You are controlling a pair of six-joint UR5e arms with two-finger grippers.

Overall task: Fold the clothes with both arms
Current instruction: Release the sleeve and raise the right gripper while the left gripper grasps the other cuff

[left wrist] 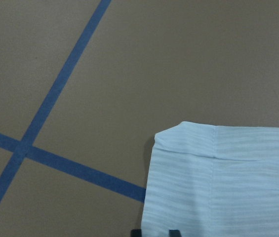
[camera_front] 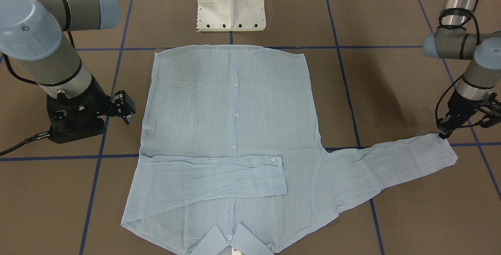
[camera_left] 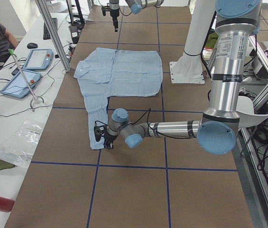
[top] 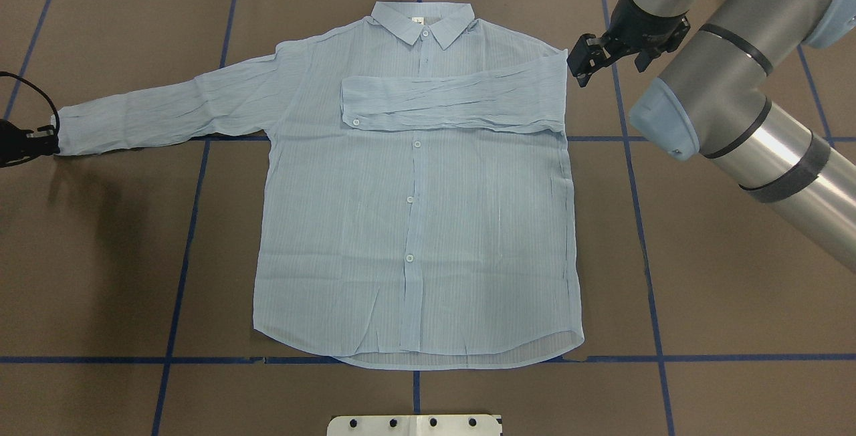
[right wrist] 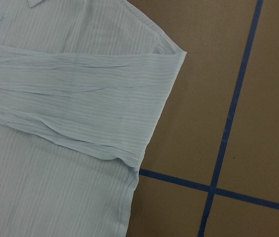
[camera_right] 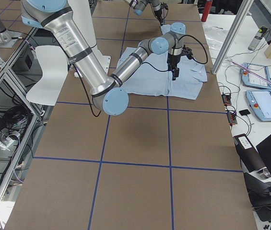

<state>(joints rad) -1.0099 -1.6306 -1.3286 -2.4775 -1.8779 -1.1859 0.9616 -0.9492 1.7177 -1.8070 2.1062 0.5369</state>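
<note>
The shirt (top: pixel 414 222) lies flat mid-counter (top: pixel 702 275), one sleeve (top: pixel 167 105) stretched out left to the left tool (top: pixel 48 140) at its cuff. The right tool (top: pixel 580 65) hangs just off the far right shoulder. A white pedestal (top: pixel 414 424) stands at the near edge, with bare counter on both sides of the shirt.

Left pincer (camera_front: pixel 443 133) low and far out to the side; right pincer (camera_front: pixel 124 110) higher.

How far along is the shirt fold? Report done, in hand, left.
Done: the right-side sleeve lies folded across the shirt front. In hand: the left gripper sits at the cuff of the outstretched sleeve; grip unclear. The right gripper hangs beside the shirt, holding nothing. Left: that sleeve, then the body folds.
</note>
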